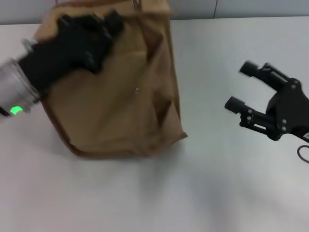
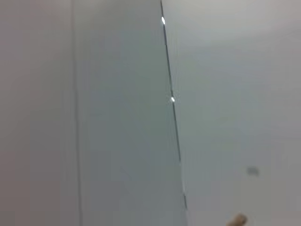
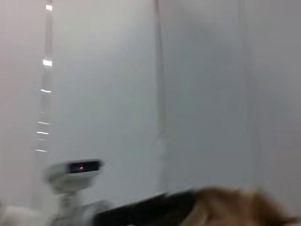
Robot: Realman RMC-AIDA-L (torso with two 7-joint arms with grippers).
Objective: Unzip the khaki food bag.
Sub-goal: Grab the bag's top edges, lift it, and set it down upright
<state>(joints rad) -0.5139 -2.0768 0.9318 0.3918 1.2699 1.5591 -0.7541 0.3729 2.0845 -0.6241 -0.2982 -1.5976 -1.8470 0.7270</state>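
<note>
The khaki food bag [image 1: 120,101] is a tan canvas bag that stands on the white table at the centre left of the head view, with its top at the far edge. My left gripper [image 1: 89,29] is black and lies over the bag's upper left part, near its top edge. My right gripper [image 1: 241,86] is open and empty, and it hovers over the table to the right of the bag, apart from it. A blurred tan patch of the bag shows in the right wrist view [image 3: 235,209]. A small tan bit also shows in the left wrist view [image 2: 237,219]. The zipper is not visible.
The white table [image 1: 217,183] spreads in front of and to the right of the bag. A grey wall [image 1: 251,7] runs behind the table. The wrist views show mostly wall panels. The camera on my left arm shows in the right wrist view.
</note>
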